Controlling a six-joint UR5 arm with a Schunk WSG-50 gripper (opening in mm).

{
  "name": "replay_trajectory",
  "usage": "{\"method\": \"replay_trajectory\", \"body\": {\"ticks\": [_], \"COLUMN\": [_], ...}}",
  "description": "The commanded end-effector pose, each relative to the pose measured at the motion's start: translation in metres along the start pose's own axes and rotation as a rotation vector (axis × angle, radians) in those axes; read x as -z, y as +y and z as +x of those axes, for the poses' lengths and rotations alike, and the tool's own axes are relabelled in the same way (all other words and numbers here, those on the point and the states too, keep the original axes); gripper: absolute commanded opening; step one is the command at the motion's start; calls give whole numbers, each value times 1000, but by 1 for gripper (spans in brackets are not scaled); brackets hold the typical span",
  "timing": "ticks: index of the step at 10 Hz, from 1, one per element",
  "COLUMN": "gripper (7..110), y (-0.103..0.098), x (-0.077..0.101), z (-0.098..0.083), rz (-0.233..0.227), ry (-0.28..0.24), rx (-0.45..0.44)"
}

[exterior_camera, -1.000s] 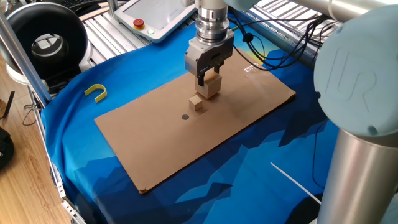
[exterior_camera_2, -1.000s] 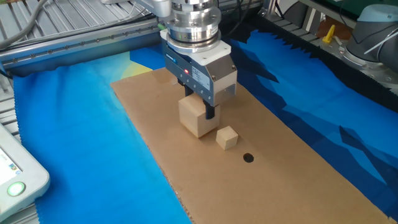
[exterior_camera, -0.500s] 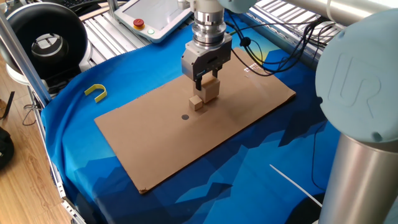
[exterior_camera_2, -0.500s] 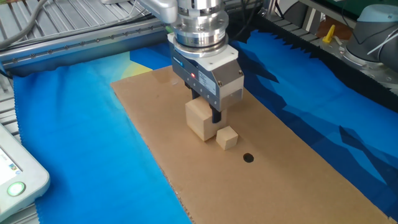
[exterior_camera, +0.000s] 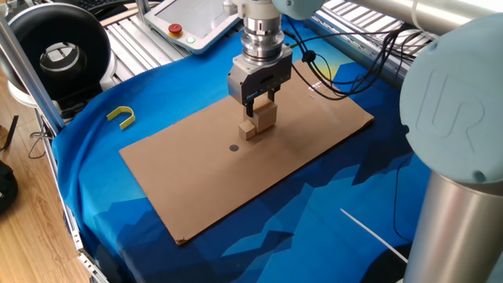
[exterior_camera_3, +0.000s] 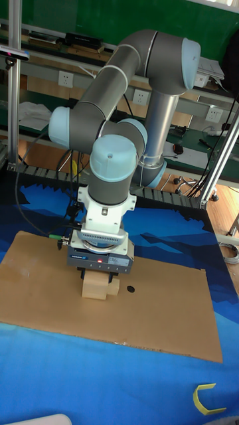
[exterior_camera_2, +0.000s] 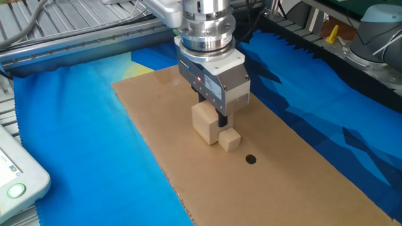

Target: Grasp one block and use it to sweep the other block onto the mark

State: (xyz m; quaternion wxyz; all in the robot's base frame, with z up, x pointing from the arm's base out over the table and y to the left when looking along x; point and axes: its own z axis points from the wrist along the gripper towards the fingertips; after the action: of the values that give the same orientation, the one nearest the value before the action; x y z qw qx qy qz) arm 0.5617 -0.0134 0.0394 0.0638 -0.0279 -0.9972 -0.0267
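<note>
Gripping the larger light-brown wooden cube [exterior_camera_2: 203, 121], the gripper [exterior_camera_2: 214, 118] presses it against the tiny tan cube [exterior_camera_2: 229, 139]; the dark round dot [exterior_camera_2: 250, 159] lies near, mid-cardboard sheet [exterior_camera_2: 301, 169].

End effector [exterior_camera_3: 99, 268] clamping large block [exterior_camera_3: 97, 287]

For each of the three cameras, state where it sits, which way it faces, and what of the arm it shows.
One fixed view: high at one side, looking down on the cardboard sheet; gripper and grey arm show.
The other fixed view: opposite side, closer; the gripper, wrist and arm's base.
Tall fixed view: high, facing the whole arm.
All share the large block, small block and dark mark.
</note>
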Motion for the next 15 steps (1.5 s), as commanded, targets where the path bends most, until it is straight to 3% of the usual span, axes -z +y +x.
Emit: {"method": "replay_trajectory", "body": {"ticks": [1, 7, 9, 10, 11, 15], "gripper": [7, 7, 7, 7, 7, 7], "y": [9, 17, 7, -3, -4, 10], "x": [2, 5, 3, 2, 2, 3], "z": [2, 5, 3, 1, 1, 2], "rz": [-29, -63, -31, 7, 10, -45], "ry": [3, 6, 2, -7, -10, -5], "rx": [-21, -25, -11, 9, 12, -3]}}
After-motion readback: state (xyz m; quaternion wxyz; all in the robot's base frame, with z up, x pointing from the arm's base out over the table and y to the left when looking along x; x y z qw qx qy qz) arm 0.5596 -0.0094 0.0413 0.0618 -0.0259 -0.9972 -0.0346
